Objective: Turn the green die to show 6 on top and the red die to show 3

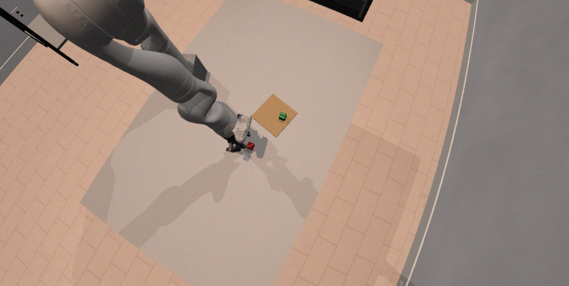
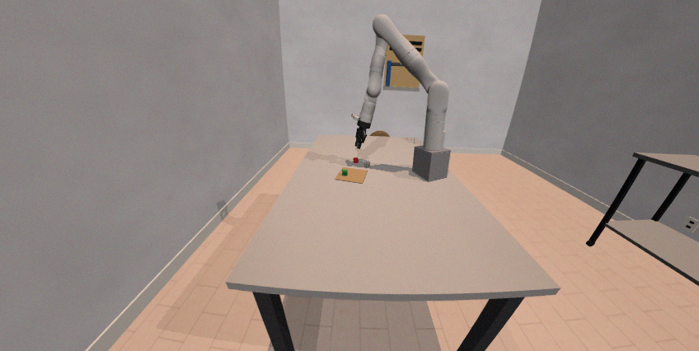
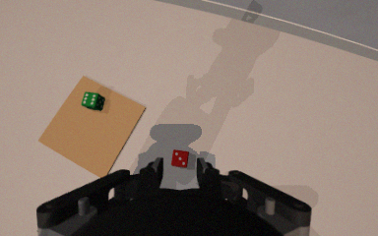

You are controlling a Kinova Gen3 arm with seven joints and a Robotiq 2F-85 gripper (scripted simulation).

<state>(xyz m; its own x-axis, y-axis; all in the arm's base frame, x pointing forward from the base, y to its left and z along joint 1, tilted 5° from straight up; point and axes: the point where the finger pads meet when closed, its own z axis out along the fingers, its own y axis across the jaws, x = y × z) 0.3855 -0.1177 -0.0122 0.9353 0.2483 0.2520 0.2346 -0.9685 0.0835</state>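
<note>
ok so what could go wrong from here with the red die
1. The small red die shows 3 but lies on the table, off the tan square mat; carrying it over could tip it off 3.
2. The small white die sits close beside it, so the open gripper descending could nudge it.
</note>
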